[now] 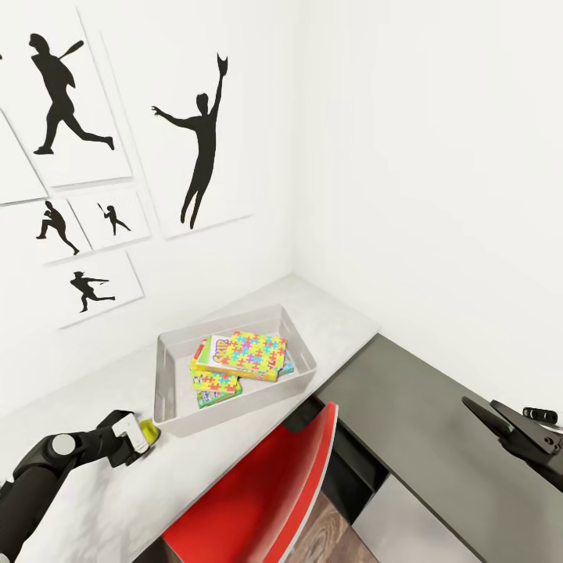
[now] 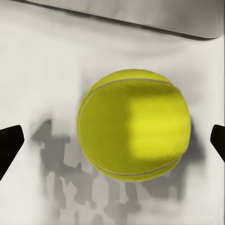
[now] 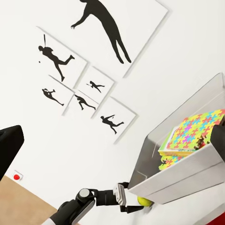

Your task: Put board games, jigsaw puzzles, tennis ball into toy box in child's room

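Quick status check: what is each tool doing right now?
Left tool: open, fingers either side of the tennis ball, not closed on it.
Right tool: open, holding nothing.

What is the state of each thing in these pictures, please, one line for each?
tennis ball: on the table, outside the toy box, between the open fingers, not gripped.
toy box: on the table, holding boxes.
jigsaw puzzles: inside the toy box, stacked on other boxes.
left gripper: open, around the ball.
right gripper: open, empty, above the dark cabinet.
red chair: at the table.
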Tool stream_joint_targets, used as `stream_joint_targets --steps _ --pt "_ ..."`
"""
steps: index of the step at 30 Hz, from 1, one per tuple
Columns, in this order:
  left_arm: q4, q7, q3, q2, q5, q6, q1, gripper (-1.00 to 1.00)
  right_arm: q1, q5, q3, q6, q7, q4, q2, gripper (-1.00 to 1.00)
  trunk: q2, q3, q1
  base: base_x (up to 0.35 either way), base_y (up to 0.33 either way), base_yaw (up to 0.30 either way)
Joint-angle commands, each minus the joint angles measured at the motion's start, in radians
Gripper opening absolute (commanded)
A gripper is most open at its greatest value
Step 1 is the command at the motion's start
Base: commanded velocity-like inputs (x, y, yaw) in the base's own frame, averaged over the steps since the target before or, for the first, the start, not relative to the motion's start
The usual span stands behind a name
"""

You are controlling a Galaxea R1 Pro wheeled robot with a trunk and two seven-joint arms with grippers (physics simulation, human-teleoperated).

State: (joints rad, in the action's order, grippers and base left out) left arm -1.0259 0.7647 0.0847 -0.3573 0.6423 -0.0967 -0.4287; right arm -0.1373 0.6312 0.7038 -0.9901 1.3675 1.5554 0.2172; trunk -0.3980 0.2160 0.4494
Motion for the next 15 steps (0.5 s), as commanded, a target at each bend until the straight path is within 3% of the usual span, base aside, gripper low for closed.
stream_joint_targets --steps 1,15 --pt "-0.002 0.006 0.001 0.001 0.003 -0.007 -0.001 1.00 -0.001 0.002 0.000 -0.007 0.001 0.000 0.000 1.00 -0.002 0.002 0.001 0.000 0.000 0.000" --pt "-0.002 0.005 0.000 0.023 0.010 -0.010 -0.001 1.00 -0.001 0.002 0.000 -0.007 0.001 0.000 0.001 1.00 -0.002 0.002 0.001 0.000 0.000 0.000"
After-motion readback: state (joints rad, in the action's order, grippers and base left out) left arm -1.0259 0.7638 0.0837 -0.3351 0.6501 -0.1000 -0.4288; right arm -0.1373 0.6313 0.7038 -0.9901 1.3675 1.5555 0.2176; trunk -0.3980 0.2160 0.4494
